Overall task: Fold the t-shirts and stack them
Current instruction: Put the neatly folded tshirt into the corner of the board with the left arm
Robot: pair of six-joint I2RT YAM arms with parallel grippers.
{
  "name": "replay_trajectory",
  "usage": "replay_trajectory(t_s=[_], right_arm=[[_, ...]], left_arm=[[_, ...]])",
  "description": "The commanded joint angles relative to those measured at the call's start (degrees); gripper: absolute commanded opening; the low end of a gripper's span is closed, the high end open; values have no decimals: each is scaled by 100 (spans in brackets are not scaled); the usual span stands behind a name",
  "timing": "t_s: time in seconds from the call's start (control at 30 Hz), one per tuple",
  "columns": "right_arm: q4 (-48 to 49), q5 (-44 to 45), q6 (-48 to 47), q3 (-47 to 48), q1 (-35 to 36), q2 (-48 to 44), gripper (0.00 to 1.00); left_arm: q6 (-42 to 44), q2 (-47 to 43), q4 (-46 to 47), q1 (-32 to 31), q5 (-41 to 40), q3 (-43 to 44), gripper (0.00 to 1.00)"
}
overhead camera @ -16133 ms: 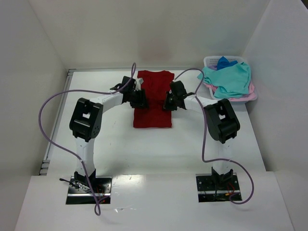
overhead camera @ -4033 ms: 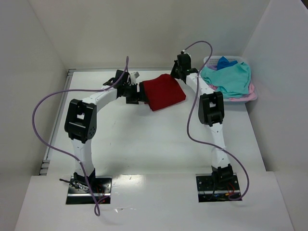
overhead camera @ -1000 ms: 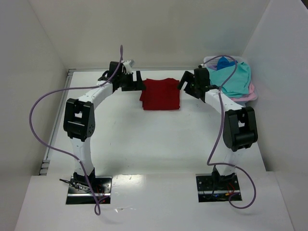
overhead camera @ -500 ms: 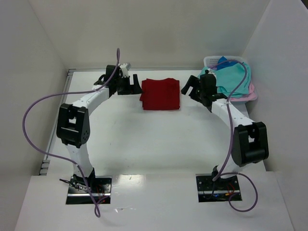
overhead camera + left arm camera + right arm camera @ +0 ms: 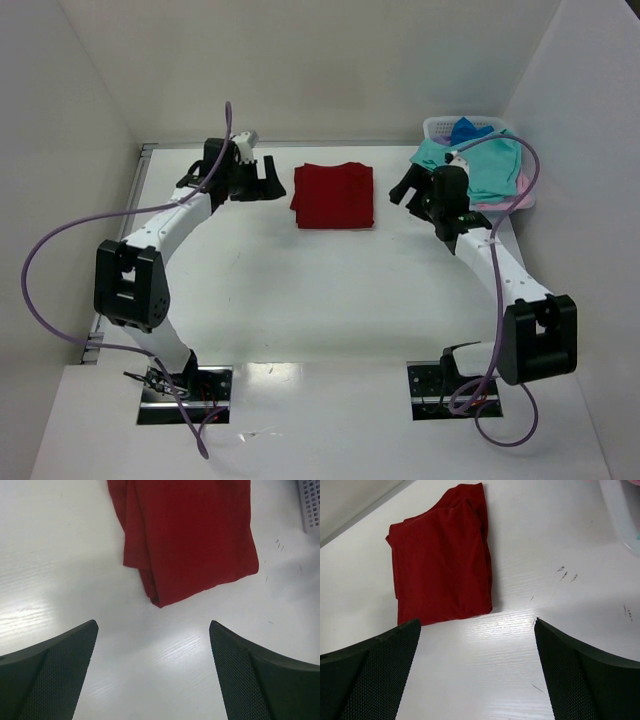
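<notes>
My left pincer [image 5: 152, 624] and right pincer [image 5: 477, 621] both gape wide and hold nothing. A moment ago they were right at the red shirt [image 5: 335, 195]; now they have drawn back to either side. It lies folded at the far middle of the table [image 5: 300, 290]. I judge that one done, and the teal shirt [image 5: 485, 160] in the basket [image 5: 437, 124] comes next.

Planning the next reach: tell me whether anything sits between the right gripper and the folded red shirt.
Nothing visible. Only bare table lies between the open right gripper and the red shirt; the basket stands off to the gripper's other side.
</notes>
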Motion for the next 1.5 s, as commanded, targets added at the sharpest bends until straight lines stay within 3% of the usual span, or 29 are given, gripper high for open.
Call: replay_trajectory(t_s=[0.0, 0.23, 0.57, 0.7, 0.93, 1.13, 1.3, 1.47], right_arm=[[59, 176, 29, -175, -115, -471, 100], [58, 176, -23, -396, -378, -1122, 100], [-12, 106, -23, -290, -431, -1000, 100], [110, -158, -85, -238, -431, -886, 100], [129, -720, -208, 516, -431, 255, 100], [278, -791, -146, 1210, -379, 906, 100], [-55, -844, -146, 1915, -326, 1758, 100], [-249, -905, -146, 2556, -326, 2278, 100]], left_arm=[[43, -519, 40, 100, -174, -225, 100], [43, -1240, 163, 337, -412, -630, 100], [-177, -1399, 242, 460, -553, -814, 100], [-230, -1285, 557, 513, -107, -928, 100], [-388, -22, 1059, 636, 1211, -262, 100], [-203, 1112, 479, 636, 986, 978, 100], [-203, 1808, 734, 742, 1889, 1364, 100], [-203, 2380, 734, 627, 2225, 1804, 100]])
